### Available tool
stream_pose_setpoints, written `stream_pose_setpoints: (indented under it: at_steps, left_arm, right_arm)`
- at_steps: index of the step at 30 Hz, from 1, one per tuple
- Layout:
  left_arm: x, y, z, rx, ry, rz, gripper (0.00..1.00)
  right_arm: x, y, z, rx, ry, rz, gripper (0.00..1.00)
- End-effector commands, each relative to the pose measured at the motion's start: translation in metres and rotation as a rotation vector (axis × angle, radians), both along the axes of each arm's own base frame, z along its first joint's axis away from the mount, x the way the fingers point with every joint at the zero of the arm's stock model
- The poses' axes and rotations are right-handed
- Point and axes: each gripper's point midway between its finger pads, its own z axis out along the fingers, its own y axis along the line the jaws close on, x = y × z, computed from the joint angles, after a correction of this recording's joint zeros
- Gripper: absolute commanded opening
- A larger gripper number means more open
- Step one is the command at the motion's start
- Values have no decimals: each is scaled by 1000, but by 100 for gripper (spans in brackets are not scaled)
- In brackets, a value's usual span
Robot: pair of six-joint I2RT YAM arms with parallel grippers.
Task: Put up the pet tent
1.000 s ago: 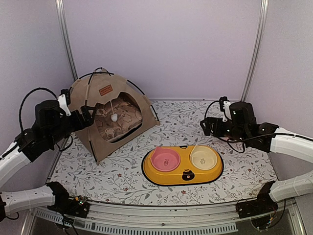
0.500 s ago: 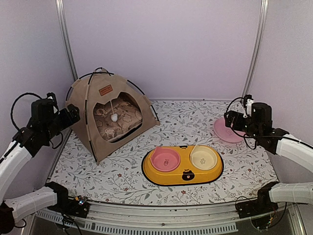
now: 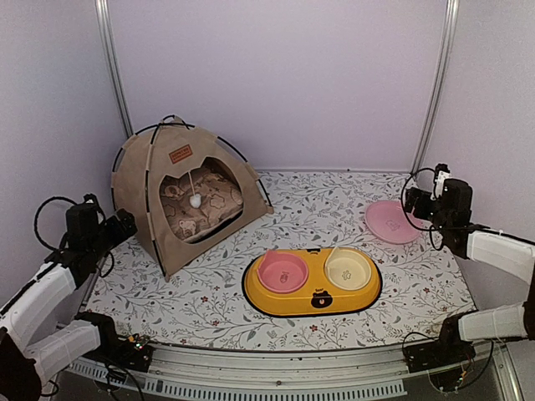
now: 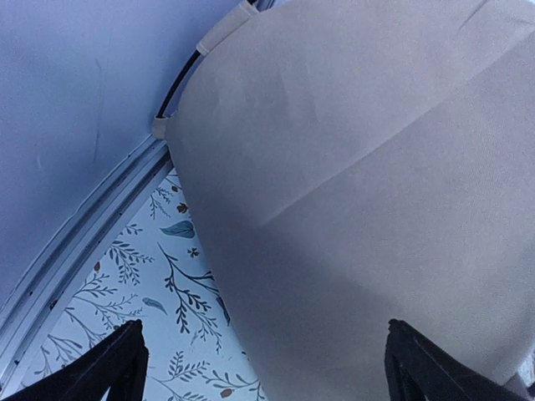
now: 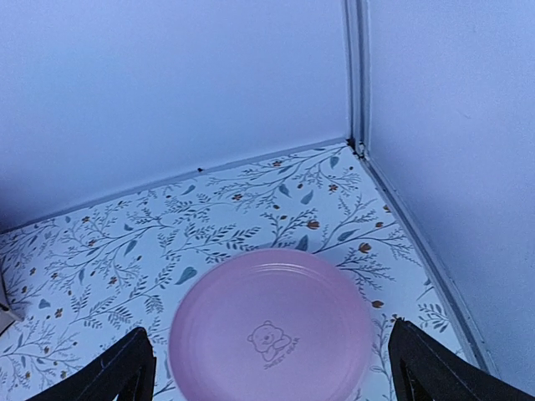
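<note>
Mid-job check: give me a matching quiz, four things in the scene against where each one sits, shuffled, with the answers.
Things:
1. pet tent
2. pink plate
3. yellow tray
4. white pompom

Places:
A. front centre
B. hanging in the tent doorway
C. back left
D. far right

Pairs: 1-C, 2-D, 3-A, 4-B

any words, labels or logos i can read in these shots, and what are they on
None can be read for certain.
The brown label patch on the pet tent: printing too small to read.
The pink plate: bear emblem with lettering under it, too blurred to read.
The yellow double-bowl tray: bear face, no readable words.
</note>
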Motion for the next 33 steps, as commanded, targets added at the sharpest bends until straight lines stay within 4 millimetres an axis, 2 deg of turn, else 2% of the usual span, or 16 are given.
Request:
stream_pose_setpoints:
  at_steps: [1,6,11,18,22,24,33]
  left_arm:
    - [9,2,21,42,-188,-14,99]
    - [5,15,6,94,-181,40,100]
    - [8,17,0,136,-199,37,99]
    - [11,24,8,202,-260,66,99]
    - [12,33,11,271,-259,103,99]
    - [13,35,10,294,-266,109,100]
    - [5,48,-13,348,-286,185,99]
  right_arm:
    - [5,-25,-1,-42,-99,-50,99]
    - [3,-49,-13,-102,-178,-142,99]
    - [7,-56,-29,-165,-204,-168,99]
    - [-4,-36,-35,-160,-305,-50,94]
    - [-11,-26,-35,-192,-336,12,95]
    - [-10,-25,-34,-199,-343,19,100]
    - [-7,-28,-35,-196,-326,3,99]
